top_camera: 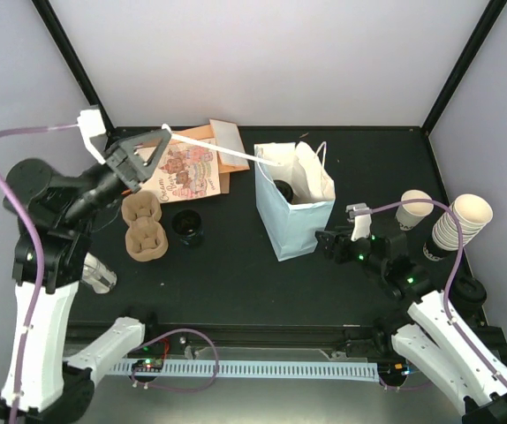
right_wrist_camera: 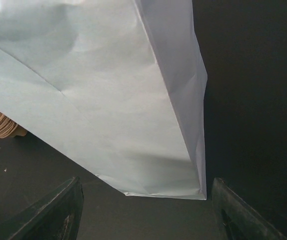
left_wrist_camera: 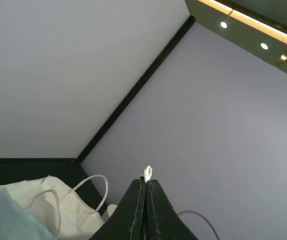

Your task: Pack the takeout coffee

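Note:
A takeout coffee (top_camera: 187,223), a black-lidded cup, stands on the black table left of the pale blue paper bag (top_camera: 292,221). Another black round lid (top_camera: 283,188) shows inside the bag's open mouth. My left gripper (top_camera: 161,135) is raised at the left, shut on the bag's white handle (top_camera: 218,148), which is stretched taut toward it. In the left wrist view a bit of that white handle (left_wrist_camera: 148,173) sticks out between the shut fingertips. My right gripper (top_camera: 329,240) stands open just right of the bag's base. In its wrist view the bag (right_wrist_camera: 108,100) fills the frame ahead of the gripper (right_wrist_camera: 146,220).
Brown pulp cup carriers (top_camera: 145,226) lie left of the lidded cup. Printed paper and brown sleeves (top_camera: 192,168) lie behind them. A stack of lidless cream cups (top_camera: 461,221), a single cup (top_camera: 412,209) and black lids (top_camera: 470,290) are at the right. A clear plastic cup (top_camera: 99,274) stands near the left arm.

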